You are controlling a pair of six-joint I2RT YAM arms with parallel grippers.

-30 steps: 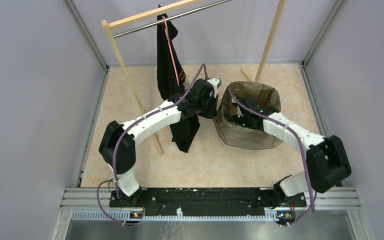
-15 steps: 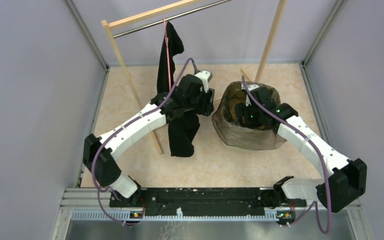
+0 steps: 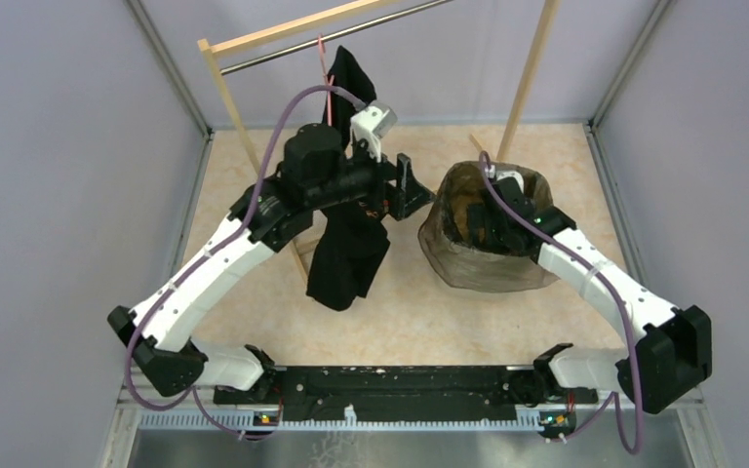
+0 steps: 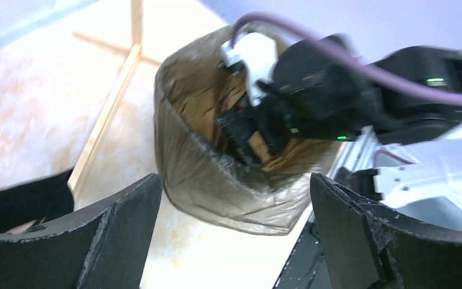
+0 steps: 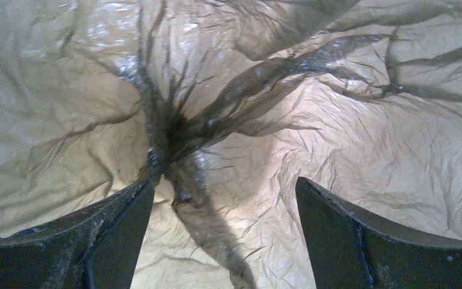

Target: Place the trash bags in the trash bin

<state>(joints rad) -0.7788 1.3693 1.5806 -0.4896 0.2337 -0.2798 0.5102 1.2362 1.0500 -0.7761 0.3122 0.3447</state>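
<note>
The trash bag [image 3: 441, 242] lines the trash bin [image 3: 495, 275]: its brown-grey film is folded out over the rim and hangs wrinkled down the outer walls, and the bin stands upright on the right half of the table. The right gripper [image 3: 483, 219] is sunk inside the bin's mouth; its wrist view shows the two fingers parted with nothing clamped between them. Glossy creased film spreads beneath them, and a dark gathered pleat [image 5: 168, 135] runs down just beside the left finger [image 5: 105, 232]; whether it touches is unclear. The left gripper [image 3: 405, 185] hovers just to the left of the bin, apart from it, its jaws spread wide and empty, and its camera looks across at the bagged rim. A small green light [image 4: 436, 79] glows on the right arm. Behind the left arm a black T-shirt [image 3: 346, 263] hangs from a wooden clothes rack [image 3: 531, 68]. The tabletop [image 3: 566, 166] is mottled peach-beige, enclosed by plain lilac-grey walls [image 3: 59, 195] with metal corner rails
</note>
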